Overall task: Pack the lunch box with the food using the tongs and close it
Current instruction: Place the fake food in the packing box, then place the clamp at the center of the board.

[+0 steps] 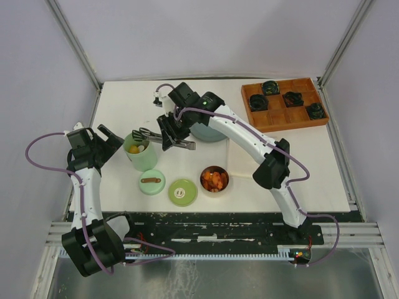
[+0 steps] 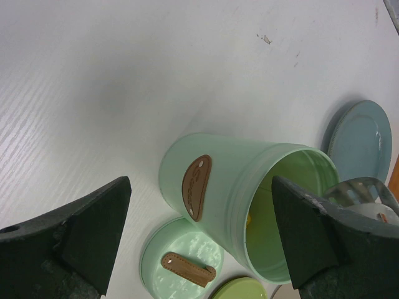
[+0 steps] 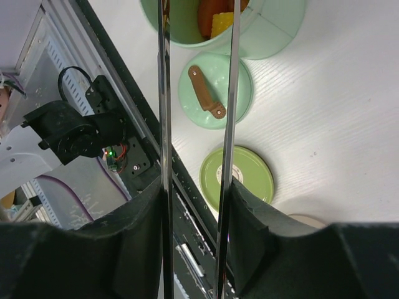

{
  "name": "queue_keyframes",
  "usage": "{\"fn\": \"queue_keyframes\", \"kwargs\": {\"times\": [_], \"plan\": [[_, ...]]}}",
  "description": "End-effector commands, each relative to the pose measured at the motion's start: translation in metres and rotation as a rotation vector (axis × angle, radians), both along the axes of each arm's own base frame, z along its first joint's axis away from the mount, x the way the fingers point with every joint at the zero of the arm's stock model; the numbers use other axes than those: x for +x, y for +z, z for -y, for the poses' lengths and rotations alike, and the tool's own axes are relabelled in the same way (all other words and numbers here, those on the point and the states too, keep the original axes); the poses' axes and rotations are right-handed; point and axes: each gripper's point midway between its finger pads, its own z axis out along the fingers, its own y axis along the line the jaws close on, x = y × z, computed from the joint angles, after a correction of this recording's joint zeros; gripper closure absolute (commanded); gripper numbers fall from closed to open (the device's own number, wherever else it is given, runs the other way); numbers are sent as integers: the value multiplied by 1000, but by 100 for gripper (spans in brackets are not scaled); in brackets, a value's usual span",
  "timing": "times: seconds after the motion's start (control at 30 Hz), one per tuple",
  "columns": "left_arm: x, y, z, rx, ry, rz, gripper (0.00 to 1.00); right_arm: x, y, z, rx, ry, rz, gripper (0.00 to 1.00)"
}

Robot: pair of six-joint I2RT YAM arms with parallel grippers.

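Right pincer (image 3: 196, 196) clamps tongs (image 3: 164, 93) over canister (image 1: 144, 161) | left pincer (image 1: 114, 138) wide open beside it | food (image 3: 215, 18) in canister, more in bowl (image 1: 202, 180) | mint lid (image 1: 151, 182) and lime lid (image 1: 183, 192) off, near edge | closing to come

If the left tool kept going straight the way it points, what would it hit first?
The mint-green canister, most likely. In the wrist view it stands directly ahead of the left tool, framed between its open fingers, with nothing in between. The gap to it is hard to judge.
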Motion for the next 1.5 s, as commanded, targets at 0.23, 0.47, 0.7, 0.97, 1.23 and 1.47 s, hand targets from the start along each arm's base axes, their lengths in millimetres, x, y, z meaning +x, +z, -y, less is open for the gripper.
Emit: {"fn": "queue_keyframes", "kwargs": {"times": [0.23,0.47,0.7,0.97,1.23,1.47], "plan": [[7,11,-1,-5,8,53,0,44,86,51,116,-248,312,53],[6,12,0,-5,8,56,0,85,59,176,-138,-591,312,54],[5,14,1,-4,6,63,0,53,29,303,-389,-878,379,54],[2,20,0,16,17,82,0,-1,-34,415,-529,-1257,300,55],[0,21,-2,26,27,78,0,-17,-101,479,-502,-1503,52,56],[0,21,-3,29,32,78,0,-5,-136,502,-489,-1531,-54,54]]}}
